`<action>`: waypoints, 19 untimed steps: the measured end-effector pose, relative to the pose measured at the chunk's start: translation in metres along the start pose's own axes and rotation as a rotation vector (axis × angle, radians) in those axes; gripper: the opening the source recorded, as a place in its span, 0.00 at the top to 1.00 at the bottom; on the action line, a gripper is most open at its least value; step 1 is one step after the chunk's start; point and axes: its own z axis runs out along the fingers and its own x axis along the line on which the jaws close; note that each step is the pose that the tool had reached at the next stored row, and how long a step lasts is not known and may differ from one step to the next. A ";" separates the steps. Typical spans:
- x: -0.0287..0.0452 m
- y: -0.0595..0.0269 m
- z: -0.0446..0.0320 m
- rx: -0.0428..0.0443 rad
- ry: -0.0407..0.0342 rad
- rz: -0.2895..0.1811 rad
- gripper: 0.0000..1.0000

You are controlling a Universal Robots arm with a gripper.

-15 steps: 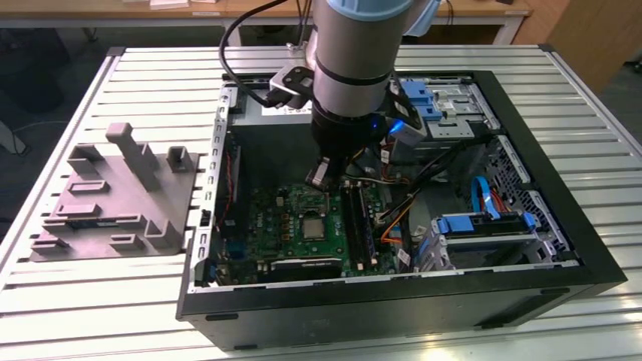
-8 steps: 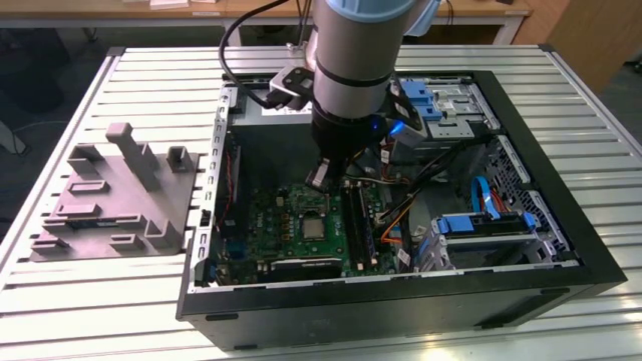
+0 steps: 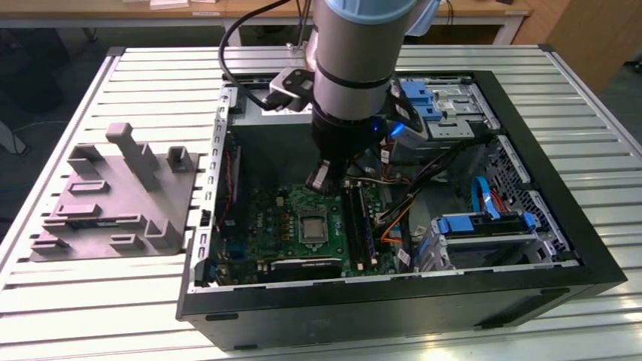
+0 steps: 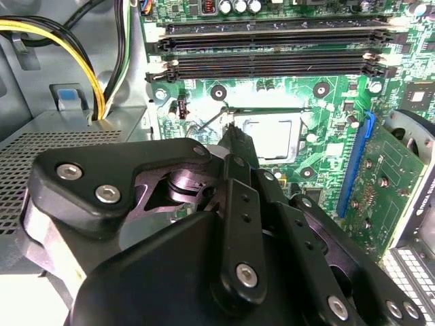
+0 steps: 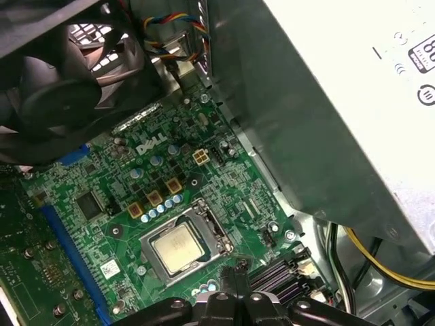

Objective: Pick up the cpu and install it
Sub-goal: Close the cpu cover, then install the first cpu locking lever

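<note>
Your end effector (image 5: 234, 285) hovered beside the seated small silvery square cpu (image 5: 178, 246); gripper shut and empty. Placement looked done; check seating.

Even, rather dim indoor light falls from above in the exterior view. The slatted table (image 3: 90, 301) is pale and evenly lit, while the inside of the computer case (image 3: 561, 226) lies in shade beneath the arm (image 3: 351, 68), darkest along its black front wall. A small blue glow shows on the arm's lower end. The arm's upper part is soft and out of focus.

In the second wrist view the black gripper (image 4: 234, 146) close to the lens is sharp, with dull highlights on its screws; the green circuit board (image 4: 326, 102) beyond is sharp. In the first wrist view the chip (image 5: 180, 246) gleams softly, and the grey box (image 5: 326, 102) is smooth and hazy.
</note>
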 end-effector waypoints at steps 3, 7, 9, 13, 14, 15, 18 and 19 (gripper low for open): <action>0.0023 0.0004 0.0000 0.0001 0.0002 -0.002 0.89; 0.0085 0.0056 0.0004 0.0001 0.0006 -0.009 0.89; 0.0113 0.0078 0.0006 0.0001 0.0009 -0.012 0.89; 0.0118 0.0083 0.0007 0.0001 0.0009 -0.013 0.89; 0.0118 0.0083 0.0006 0.0001 0.0010 -0.014 0.89; 0.0118 0.0083 0.0007 0.0001 0.0009 -0.014 0.89; 0.0117 0.0083 0.0006 0.0001 0.0010 -0.014 0.89; 0.0118 0.0083 0.0006 0.0001 0.0010 -0.014 0.89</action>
